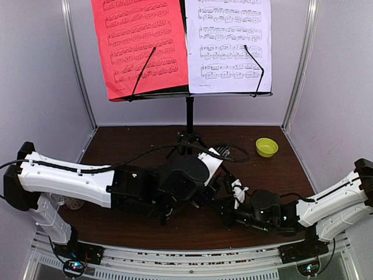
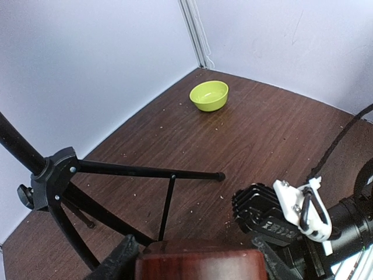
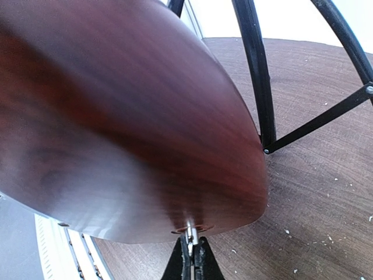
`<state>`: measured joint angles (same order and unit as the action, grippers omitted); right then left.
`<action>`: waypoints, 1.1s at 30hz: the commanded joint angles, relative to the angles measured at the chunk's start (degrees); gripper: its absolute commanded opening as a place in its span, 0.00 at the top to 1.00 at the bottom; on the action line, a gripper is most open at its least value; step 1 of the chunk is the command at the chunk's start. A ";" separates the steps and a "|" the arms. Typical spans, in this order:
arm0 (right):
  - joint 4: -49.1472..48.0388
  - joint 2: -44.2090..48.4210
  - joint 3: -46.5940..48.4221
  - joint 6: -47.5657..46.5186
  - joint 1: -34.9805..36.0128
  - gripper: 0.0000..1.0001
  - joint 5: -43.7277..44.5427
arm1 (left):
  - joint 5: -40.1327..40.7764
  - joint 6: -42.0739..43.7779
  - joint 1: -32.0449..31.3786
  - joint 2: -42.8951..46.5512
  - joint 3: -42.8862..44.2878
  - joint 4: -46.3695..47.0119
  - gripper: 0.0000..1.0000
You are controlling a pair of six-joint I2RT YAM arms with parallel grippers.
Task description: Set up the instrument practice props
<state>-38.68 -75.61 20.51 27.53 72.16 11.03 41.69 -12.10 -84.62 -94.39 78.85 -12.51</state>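
Metronome (image 2: 198, 267) clamped in left tool (image 2: 197, 258); right tool (image 3: 190, 259) seemingly pinches its metal stub (image 3: 188, 232); top view hides grips.

From above and behind my bases, one camera looks down. Left wrist faces the back corner (image 2: 204, 61); right wrist crowds the metronome (image 3: 128, 116). All share tripod legs (image 2: 145, 170).

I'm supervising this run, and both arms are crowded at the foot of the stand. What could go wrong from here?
1. The right gripper pinches only a thin metal pin on the metronome, which the left gripper holds; a pull could bend the pin or slip off it.
2. Both arms work beside the tripod legs; a knock might shake the red sheet and white sheet loose.
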 commanded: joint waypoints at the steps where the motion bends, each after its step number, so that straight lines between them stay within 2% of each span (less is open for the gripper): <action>1: -0.65 3.34 -0.04 2.26 -0.12 1.00 1.77 | -0.87 1.29 -0.71 3.51 -0.82 8.74 0.85; 7: -3.73 8.24 -3.57 8.31 -2.40 1.00 -1.31 | -2.05 2.82 -0.68 5.45 -5.15 15.12 0.85; 17: -10.61 13.45 -8.63 20.68 -7.12 1.00 -8.18 | -8.14 8.59 -0.89 8.34 -15.00 32.23 0.85; 26: -16.74 12.38 -11.00 25.82 -9.37 1.00 -10.34 | -10.17 9.08 -0.99 7.78 -16.03 34.06 0.85; 31: -12.34 11.30 -9.61 22.74 -9.38 1.00 -10.73 | -8.52 7.61 -0.62 6.96 -14.58 31.47 0.85; 33: -9.18 11.47 -8.97 20.71 -9.41 0.95 -10.59 | -9.15 5.59 0.30 6.46 -13.67 29.34 0.85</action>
<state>-48.07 -64.29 9.72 50.04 63.92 -2.66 34.79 -3.49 -84.62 -88.71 63.11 15.31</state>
